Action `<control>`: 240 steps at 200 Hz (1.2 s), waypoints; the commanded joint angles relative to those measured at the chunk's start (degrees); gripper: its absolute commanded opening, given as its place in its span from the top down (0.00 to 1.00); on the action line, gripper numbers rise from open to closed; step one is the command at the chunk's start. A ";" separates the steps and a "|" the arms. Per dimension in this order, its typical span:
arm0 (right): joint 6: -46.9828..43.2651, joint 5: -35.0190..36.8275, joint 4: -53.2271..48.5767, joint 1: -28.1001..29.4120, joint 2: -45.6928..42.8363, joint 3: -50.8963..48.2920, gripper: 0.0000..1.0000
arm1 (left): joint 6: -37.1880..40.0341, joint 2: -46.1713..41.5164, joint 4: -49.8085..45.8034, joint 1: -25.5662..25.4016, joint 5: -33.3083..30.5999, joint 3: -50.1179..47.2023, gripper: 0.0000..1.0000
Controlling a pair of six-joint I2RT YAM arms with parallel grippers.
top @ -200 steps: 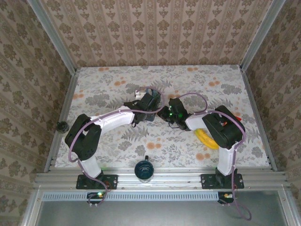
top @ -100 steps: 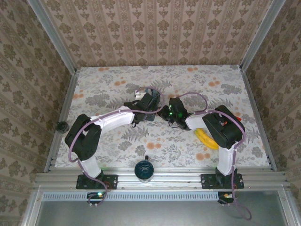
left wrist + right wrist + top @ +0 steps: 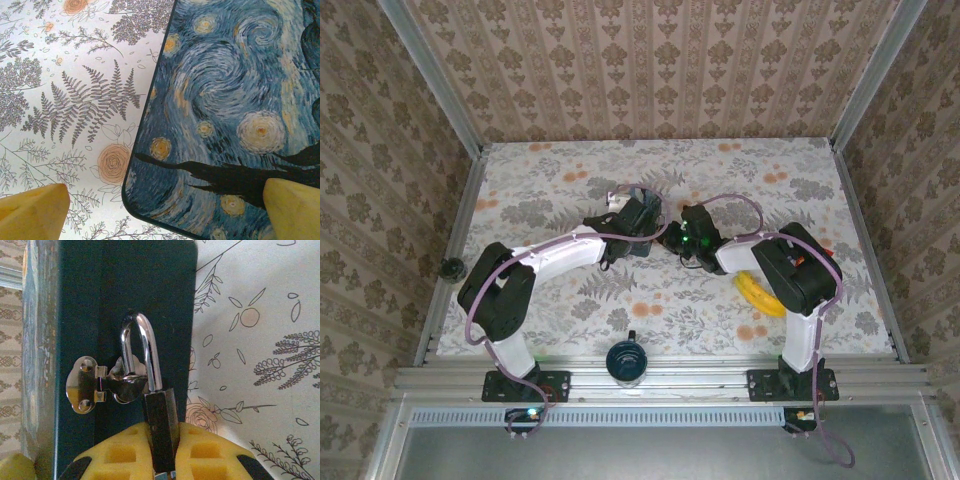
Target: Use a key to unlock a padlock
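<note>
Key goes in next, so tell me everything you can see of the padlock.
The padlock has a narrow black body and a shiny silver shackle. The shackle loops through the metal hasp on the side of the dark box. The right gripper clamps the body between its yellow pads. Whether it is latched is unclear.

- My left arm (image 3: 560, 252) and right arm (image 3: 735, 260): white shells, black joints, a lilac cable (image 3: 470, 318) along each.
- My left fingertips (image 3: 32, 212) and right fingertips (image 3: 122, 454): yellow moulded pads; right pair has square recesses.
</note>
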 commanded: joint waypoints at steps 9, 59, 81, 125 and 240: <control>0.23 3.44 0.80 -1.36 -1.17 1.03 1.00 | 0.02 -0.98 -6.04 0.01 0.16 -2.38 0.00; 0.41 2.99 0.79 -1.46 -1.27 1.42 1.00 | 0.01 -1.06 -5.95 0.14 0.51 -2.25 0.00; 0.38 2.86 0.70 -1.46 -2.18 0.95 1.00 | 0.00 -1.15 -5.95 0.19 0.67 -2.34 0.00; -1.61 5.82 -2.08 -1.55 -5.18 0.11 1.00 | -0.07 -0.98 -5.71 0.27 1.28 -2.53 0.00; -2.57 13.63 -5.66 -1.68 -6.07 -0.24 1.00 | -1.12 -1.77 -5.52 0.81 1.99 -4.19 0.00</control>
